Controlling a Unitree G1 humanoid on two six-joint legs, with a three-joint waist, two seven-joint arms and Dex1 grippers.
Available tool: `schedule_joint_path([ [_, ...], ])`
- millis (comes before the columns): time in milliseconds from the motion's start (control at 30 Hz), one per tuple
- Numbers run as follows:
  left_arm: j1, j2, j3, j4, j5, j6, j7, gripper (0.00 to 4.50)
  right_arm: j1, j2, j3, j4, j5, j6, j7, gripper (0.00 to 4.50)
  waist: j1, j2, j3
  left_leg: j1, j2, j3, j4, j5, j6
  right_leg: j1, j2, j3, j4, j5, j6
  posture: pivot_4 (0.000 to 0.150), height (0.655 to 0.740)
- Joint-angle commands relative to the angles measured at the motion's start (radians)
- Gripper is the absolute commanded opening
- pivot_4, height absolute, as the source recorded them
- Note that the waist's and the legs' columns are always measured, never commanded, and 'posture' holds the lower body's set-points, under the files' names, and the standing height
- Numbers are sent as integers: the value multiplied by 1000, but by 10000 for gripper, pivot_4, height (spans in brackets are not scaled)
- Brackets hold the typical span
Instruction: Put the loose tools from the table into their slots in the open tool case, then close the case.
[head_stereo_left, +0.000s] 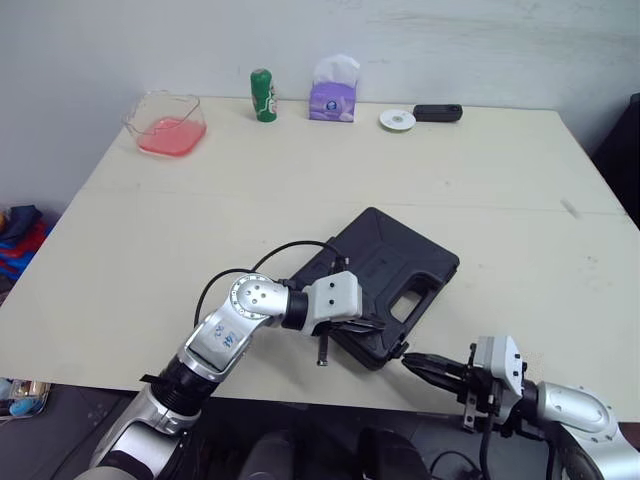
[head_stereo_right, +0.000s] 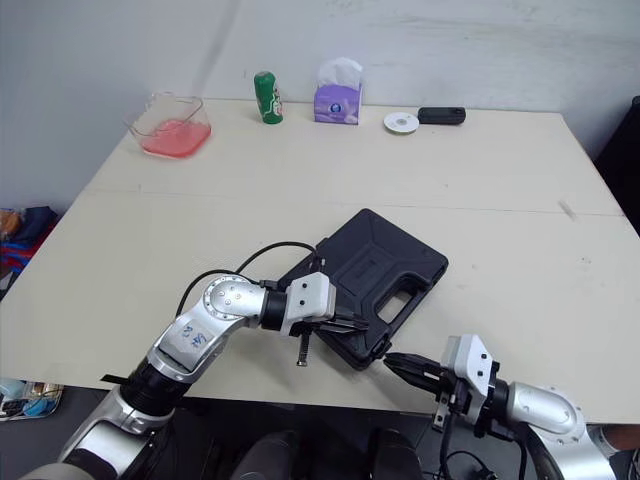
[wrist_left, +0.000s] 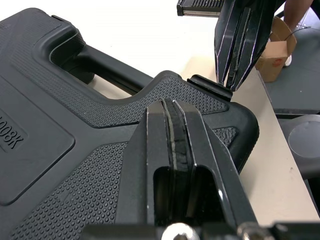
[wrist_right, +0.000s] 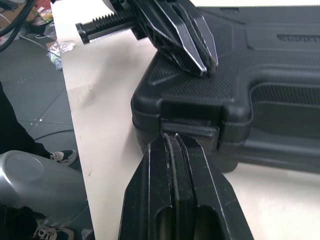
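Where the head views are taken first, the black moulded-plastic tool case with a carrying handle (head_stereo_left: 395, 270) is seen lying flat and already closed on the pale cream table (head_stereo_left: 300, 190). It sits near the front edge, with one corner toward the robot. The left gripper (head_stereo_left: 374, 325) is set on the lid by that corner. The right gripper (head_stereo_left: 418, 364) is pointed at the same corner from just off the table edge.

Left wrist view: the left claw is clenched on nothing, and its tip is laid on the stippled lid. A small black plastic latch tab (wrist_left: 211, 86) is noted at the case rim, touched by the right claw's tip.

Right wrist view: the right claw is likewise pressed together and empty, against the latch. Whether the latch is snapped home cannot be told.

Handling, as judged: the shell is rigid and fairly heavy if loaded. Little slip is expected on its texture, but it is liable to slide on the smooth table when pushed sideways. The lid is best pinned from above while the stiff latch is pressed at its free edge. For lifting, the handle would be taken.
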Motion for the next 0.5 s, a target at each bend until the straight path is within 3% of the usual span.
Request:
schedule_joint_path([
  [33, 75, 55, -96, 115, 85, 94, 0, 135, -18, 12, 14, -30, 15, 3, -11, 0, 0, 0, -1, 0, 0, 0, 0, 0, 0, 0, 0, 0, 0, 0, 0, 1500, 7400],
  [500, 86, 75, -108, 111, 82, 118, -4, 135, -85, 30, 50, -18, 7, 41, -55, 0, -4, 3, -9, 1, 2, -1, -1, -1, -1, 1, 0, -1, 0, -2, -3, 1500, 7400],
])
